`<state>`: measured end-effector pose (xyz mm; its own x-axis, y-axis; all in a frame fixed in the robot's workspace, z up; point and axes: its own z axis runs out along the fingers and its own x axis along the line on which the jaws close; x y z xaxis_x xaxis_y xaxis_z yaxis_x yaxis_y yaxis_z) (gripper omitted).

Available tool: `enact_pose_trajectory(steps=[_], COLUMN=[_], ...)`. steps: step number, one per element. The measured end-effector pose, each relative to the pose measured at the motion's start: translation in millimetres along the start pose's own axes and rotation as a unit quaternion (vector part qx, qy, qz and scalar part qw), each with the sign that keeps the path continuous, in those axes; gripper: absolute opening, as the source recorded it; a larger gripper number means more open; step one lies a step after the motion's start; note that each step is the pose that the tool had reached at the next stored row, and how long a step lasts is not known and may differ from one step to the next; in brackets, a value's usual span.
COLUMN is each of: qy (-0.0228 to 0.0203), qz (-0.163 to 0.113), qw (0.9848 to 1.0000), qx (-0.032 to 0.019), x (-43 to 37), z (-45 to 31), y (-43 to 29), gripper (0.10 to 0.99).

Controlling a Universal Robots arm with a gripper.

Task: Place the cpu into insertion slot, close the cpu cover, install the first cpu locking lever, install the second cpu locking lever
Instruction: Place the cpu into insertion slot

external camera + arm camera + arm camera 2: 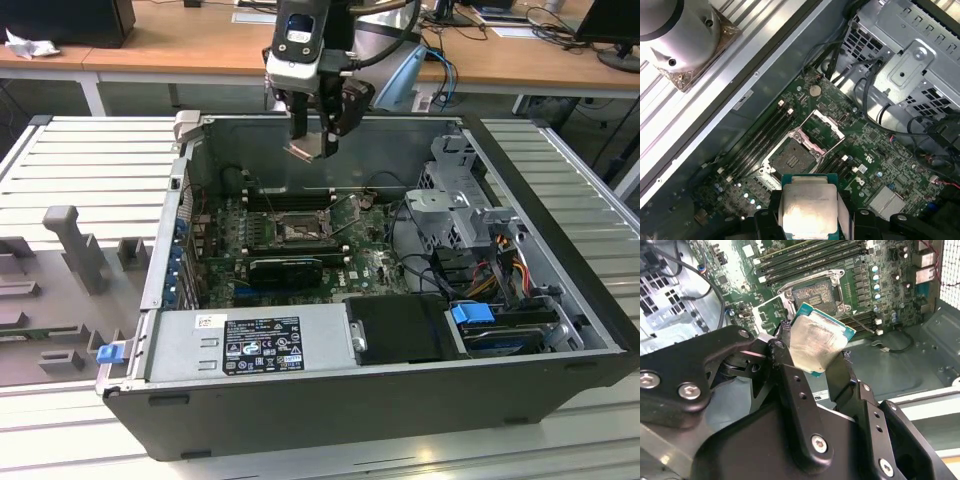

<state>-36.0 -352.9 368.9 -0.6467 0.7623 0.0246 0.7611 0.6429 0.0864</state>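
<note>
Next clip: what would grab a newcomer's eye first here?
The black claw gripping a thin square silvery chip above the green motherboard. On the board, the dark-framed square socket sits bare, its dull-metal cover frame flipped open.

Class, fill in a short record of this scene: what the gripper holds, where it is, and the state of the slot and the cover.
gripper: shut on the cpu, above the open case
cpu: between the fingers, metal face showing, not yet in the slot
slot: empty, pin field bare
cover: swung open beside the slot
</note>
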Motion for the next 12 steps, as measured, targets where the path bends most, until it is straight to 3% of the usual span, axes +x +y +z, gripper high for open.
enact_pose_trajectory(steps=[7, 12], qy=[-0.0041, -0.0057], qz=[0.048, 0.066], qw=[0.9989, 0.9978], qx=[-0.0012, -0.0016], x=[0.0, 0.0], z=[0.6, 0.8], y=[0.0, -0.1], gripper=[0.525, 0.525])
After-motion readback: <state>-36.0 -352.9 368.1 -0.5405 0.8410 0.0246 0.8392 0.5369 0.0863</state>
